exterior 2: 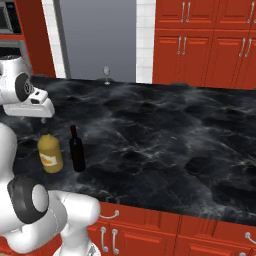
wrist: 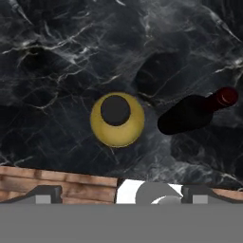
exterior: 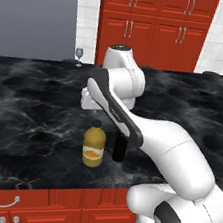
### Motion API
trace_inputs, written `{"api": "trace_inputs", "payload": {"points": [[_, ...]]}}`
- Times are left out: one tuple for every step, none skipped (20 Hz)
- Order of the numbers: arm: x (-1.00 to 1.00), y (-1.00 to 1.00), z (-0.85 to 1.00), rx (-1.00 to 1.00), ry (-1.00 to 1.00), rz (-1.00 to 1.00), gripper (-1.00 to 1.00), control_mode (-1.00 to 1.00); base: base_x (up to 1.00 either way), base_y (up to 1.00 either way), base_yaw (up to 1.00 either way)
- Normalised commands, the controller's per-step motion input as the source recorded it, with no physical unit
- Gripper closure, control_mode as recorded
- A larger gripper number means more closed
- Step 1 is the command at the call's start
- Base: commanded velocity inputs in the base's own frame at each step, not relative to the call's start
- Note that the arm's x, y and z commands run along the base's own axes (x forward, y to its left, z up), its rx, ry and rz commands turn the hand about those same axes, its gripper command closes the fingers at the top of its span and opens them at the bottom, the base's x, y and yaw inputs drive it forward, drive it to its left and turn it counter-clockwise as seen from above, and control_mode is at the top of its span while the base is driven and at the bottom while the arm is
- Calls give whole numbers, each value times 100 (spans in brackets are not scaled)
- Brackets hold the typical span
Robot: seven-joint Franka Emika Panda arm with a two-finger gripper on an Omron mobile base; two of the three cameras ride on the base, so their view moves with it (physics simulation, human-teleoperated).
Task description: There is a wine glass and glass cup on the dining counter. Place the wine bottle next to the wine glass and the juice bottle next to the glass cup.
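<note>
2 base views flank the arm, sharing the dining counter [exterior: 35,97]; hand view looks straight down, near.

Even, bright rendered light, no clear single source. Glossy black table [exterior: 44,103] shows soft pale sheen w/ white veins, no hard glare. Faint dark shadows under juice bottle [exterior: 94,145] & wine bottle [exterior 2: 76,150]. Base views a bit soft, low-res; far wine glass [exterior: 79,55] tiny, blurry. Hand view sharper, no edge distortion.

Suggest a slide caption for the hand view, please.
Open gripper above the upright juice bottle, wine bottle beside it.
</note>
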Motion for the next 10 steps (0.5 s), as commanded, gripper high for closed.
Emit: {"api": "trace_inputs", "payload": {"points": [[25,42,-10,-5,0,0,-100,-100,0,0,0],[26,35,-12,-4,0,0,-100,-100,0,0,0],[25,29,-15,-3,0,0,-100,-100,0,0,0],[24,17,-14,0,-1,0,-100,-100,0,0,0],[28,15,-17,0,0,0,-100,-100,0,0,0],[32,16,-17,0,0,0,-100,-100,0,0,0],[32,14,-17,0,0,0,-100,-100,0,0,0],[32,11,-16,0,0,0,-100,-100,0,0,0],[31,8,-15,0,0,0,-100,-100,0,0,0],[30,6,-16,0,0,0,-100,-100,0,0,0]]}}
